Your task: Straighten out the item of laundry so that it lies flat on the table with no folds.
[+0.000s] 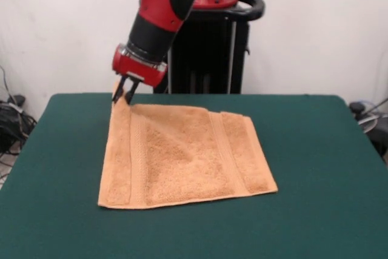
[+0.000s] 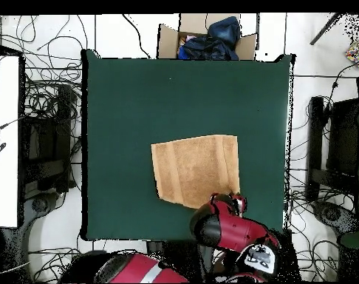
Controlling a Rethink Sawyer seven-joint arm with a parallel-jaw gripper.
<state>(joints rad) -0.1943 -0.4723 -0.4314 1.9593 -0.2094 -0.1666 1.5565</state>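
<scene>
Overhead, the arm hides the hand [image 1: 125, 94] and the towel corner beneath it. Front view: the hand's fingers are slightly apart, pinching the far corner of the peach towel [image 1: 182, 156], which rises slightly there. The rest of the towel lies spread near the middle of the green worktop [image 1: 315, 150]. Cables [image 2: 46, 111] cover the floor around it; a cardboard box [image 2: 204, 37] stands beside one edge.

1 peach terry hand towel [image 1: 182, 156] w/ 2 woven bands. 1 green-topped table [image 1: 315, 150]. 1 red/black robot arm [image 1: 160, 4], 1 gripper [image 1: 124, 94]. Overhead: 1 open cardboard box [image 2: 168, 38] past table edge, holding blue cloth, count unclear.
</scene>
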